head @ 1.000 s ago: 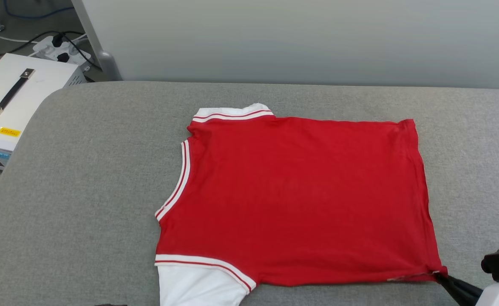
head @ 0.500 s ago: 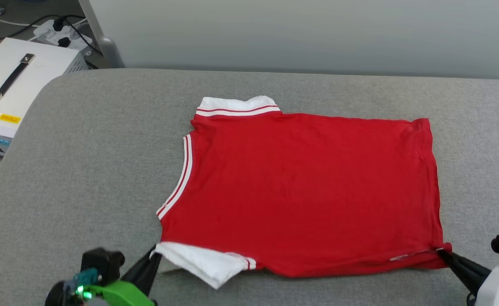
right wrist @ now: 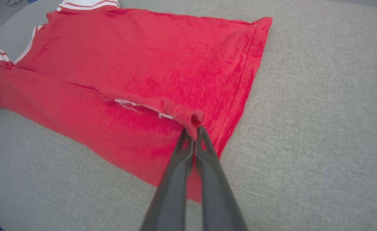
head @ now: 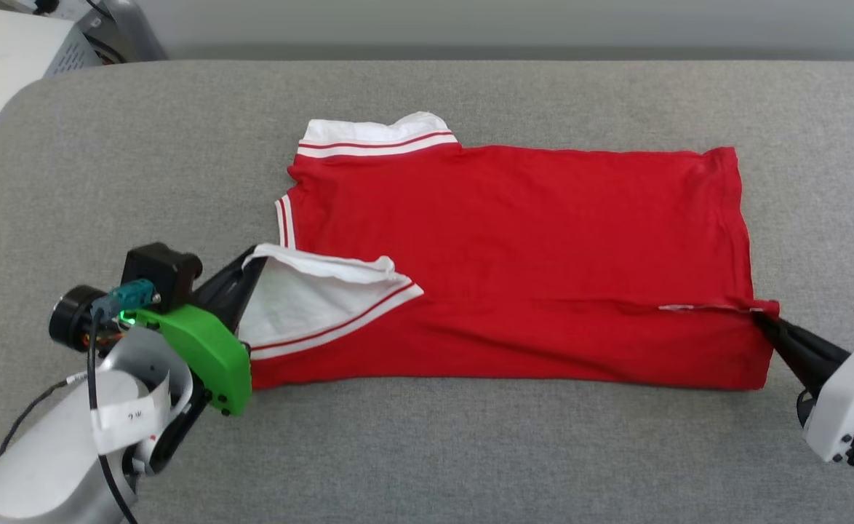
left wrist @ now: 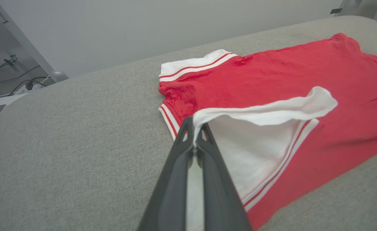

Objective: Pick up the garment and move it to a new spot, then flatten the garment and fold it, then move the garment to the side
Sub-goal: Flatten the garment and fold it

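Note:
The garment, a red T-shirt with white sleeves and red-white striped trim, lies plain side up on the grey padded table, collar to the left. Its near edge is lifted and turned over toward the far side. My left gripper is shut on the near white sleeve, holding it raised over the red body. At the hem's near corner my right gripper is shut on the red cloth, also lifted. The far sleeve lies flat at the back.
A white equipment box stands beyond the table's far left corner. Grey table surface extends in front of the garment and to its left. A pale wall runs behind the table.
Both grippers have carried the near edge of the garment up and toward the far side, folding it over the body. The head camera has tilted down, shifting the whole picture.

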